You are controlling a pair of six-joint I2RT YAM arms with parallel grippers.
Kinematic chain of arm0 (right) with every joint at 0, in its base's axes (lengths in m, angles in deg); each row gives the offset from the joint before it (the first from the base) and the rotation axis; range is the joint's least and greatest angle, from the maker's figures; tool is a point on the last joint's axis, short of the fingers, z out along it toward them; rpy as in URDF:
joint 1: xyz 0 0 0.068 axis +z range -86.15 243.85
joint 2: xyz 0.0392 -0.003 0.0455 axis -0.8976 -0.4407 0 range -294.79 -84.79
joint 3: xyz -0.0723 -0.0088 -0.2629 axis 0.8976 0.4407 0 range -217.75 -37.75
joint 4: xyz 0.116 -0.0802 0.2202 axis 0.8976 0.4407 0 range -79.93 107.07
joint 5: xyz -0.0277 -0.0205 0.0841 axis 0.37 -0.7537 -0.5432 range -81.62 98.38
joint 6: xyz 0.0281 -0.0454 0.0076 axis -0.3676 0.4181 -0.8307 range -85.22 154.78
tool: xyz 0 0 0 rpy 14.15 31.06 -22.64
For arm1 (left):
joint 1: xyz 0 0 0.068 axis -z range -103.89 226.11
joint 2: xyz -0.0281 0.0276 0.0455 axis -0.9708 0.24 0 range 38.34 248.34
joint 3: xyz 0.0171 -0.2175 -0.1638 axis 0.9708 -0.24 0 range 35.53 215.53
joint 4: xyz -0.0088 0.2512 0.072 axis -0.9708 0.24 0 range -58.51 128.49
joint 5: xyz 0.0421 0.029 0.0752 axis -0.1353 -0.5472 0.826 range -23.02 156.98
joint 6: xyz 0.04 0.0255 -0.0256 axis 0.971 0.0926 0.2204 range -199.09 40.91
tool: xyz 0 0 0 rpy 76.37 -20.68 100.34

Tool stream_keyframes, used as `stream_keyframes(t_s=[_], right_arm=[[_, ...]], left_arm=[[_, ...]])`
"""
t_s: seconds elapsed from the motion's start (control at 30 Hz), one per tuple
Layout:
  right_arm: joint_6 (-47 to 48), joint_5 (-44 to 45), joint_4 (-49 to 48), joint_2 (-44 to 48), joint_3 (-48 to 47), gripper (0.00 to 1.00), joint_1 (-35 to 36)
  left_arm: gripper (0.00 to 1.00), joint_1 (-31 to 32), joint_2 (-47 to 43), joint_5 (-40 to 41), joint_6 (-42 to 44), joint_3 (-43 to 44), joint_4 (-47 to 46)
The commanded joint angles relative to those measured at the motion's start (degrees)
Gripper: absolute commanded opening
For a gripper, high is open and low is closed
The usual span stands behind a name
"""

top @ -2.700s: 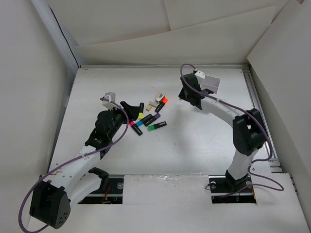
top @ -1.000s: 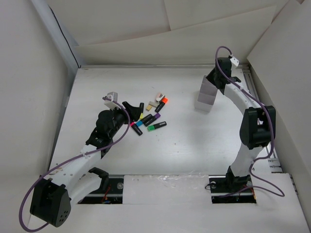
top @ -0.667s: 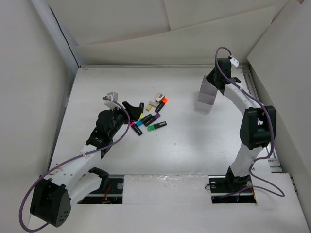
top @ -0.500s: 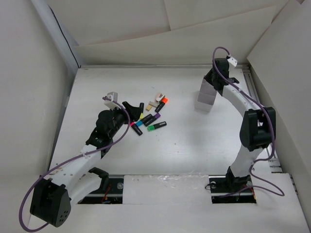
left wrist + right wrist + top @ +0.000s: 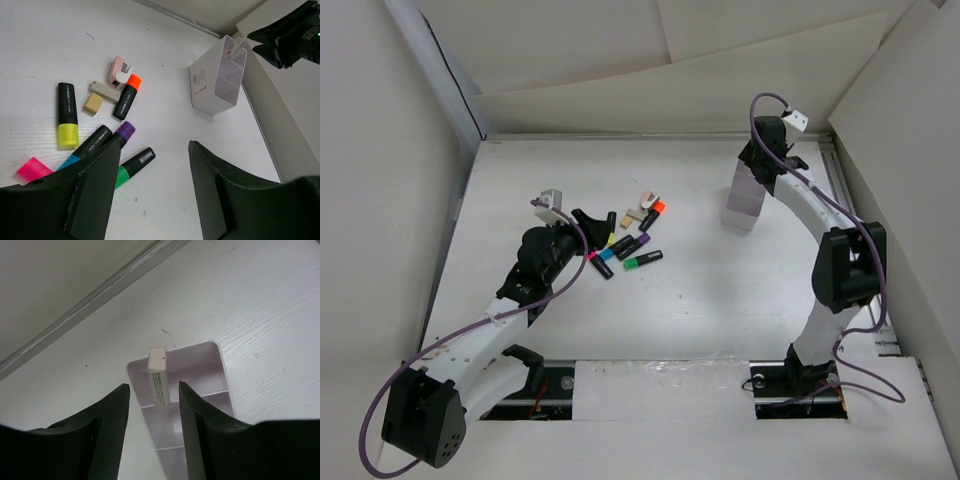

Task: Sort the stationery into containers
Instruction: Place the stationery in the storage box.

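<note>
The white, lilac-tinted organiser (image 5: 744,200) stands at the back right; it also shows in the left wrist view (image 5: 216,79) and the right wrist view (image 5: 192,405). A beige eraser (image 5: 159,377) stands on end in its far compartment. My right gripper (image 5: 760,160) (image 5: 153,386) is open above that compartment, with gaps on both sides of the eraser. Several markers (image 5: 625,242) lie mid-left: yellow (image 5: 67,115), orange (image 5: 126,96), purple (image 5: 117,134), green (image 5: 131,165), blue (image 5: 82,150), pink (image 5: 32,169). My left gripper (image 5: 582,222) (image 5: 155,145) is open and empty just left of them.
Two beige eraser bits (image 5: 94,103) (image 5: 105,91) and a small pink-and-white piece (image 5: 119,71) lie among the markers. White walls enclose the table on the left, back and right (image 5: 890,150). A rail (image 5: 850,230) runs along the right edge.
My right gripper has swung from left of the organiser to over its far end, then edged slightly left. The organiser has not moved. My left arm has not moved.
</note>
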Motion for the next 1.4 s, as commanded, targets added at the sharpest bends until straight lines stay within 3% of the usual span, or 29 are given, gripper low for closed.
stream_keyframes(t_s=[0.0,0.27,0.53,0.63,0.73,0.87,1.0,1.37], right_arm=[[2.0,2.5,0.9,-1.9,-5.1,0.51,-0.9],[5.4,0.3,4.3,-7.1,-11.3,0.52,-1.5],[4.9,0.8,4.8,-8.4,-11.3,0.50,-2.1],[4.9,0.2,4.3,-8.4,-11.3,0.41,-2.6],[4.9,-0.4,3.7,-8.4,-10.6,0.24,-2.6],[4.9,0.2,1.5,-6.7,-9.2,0.10,-2.6],[4.9,1.8,-1.3,-4.4,-5.9,0.05,-1.5],[8.7,19.7,-4.0,-4.9,-5.6,0.03,5.0]], left_arm=[[0.54,0.1,-0.8,-0.8,0.6,1.6,-2.9],[0.54,0.1,-0.3,-1.4,0.6,2.2,-2.9],[0.54,0.1,-0.3,-1.4,0.6,2.3,-2.5],[0.54,0.1,-0.3,-1.4,0.6,1.8,-3.1],[0.54,0.1,-0.3,-1.4,0.6,2.3,-2.5],[0.54,0.1,-0.3,-1.4,0.6,1.8,-3.1],[0.54,0.1,-0.3,-1.4,0.6,2.3,-2.6],[0.54,0.1,-0.3,-2.0,0.6,1.8,-3.1]])
